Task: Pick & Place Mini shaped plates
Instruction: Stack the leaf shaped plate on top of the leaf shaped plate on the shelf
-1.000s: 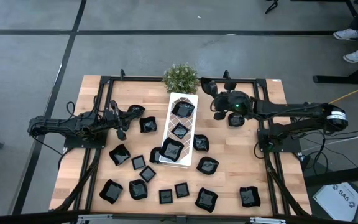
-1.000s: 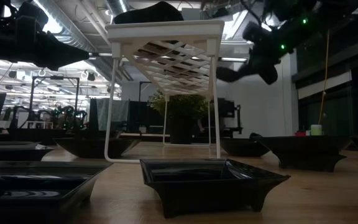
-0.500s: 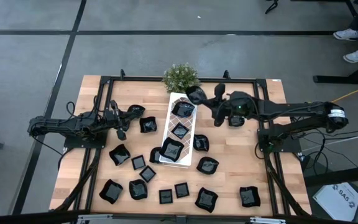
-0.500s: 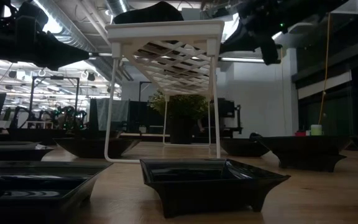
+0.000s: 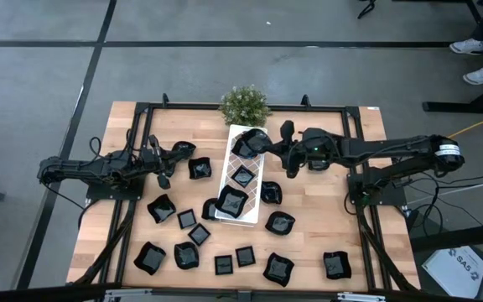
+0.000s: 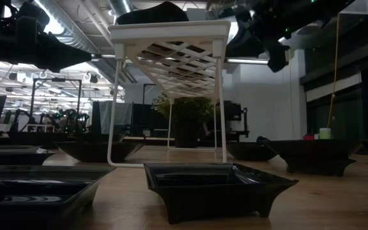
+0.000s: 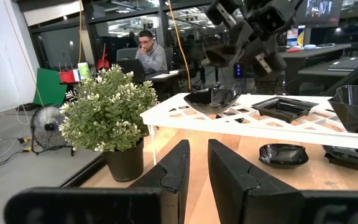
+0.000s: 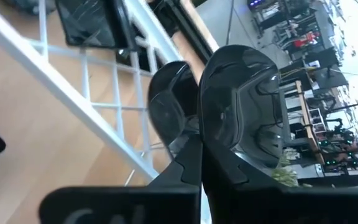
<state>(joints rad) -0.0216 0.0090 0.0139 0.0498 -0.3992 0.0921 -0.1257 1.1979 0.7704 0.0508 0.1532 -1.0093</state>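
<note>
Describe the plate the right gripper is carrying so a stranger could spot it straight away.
Find the white tray in the middle of the table and follow it to the end nearest the potted plant. There the right gripper is shut on a black plate, the only dish held in the air rather than resting.

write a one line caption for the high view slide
Right gripper, shut on a mini black plate, holds it over the far end of the white tray; left gripper waits left.

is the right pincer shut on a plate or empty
Shut on a plate: the right pincer pinches the rim of a round black dish, held over the far end of the white tray.
</note>
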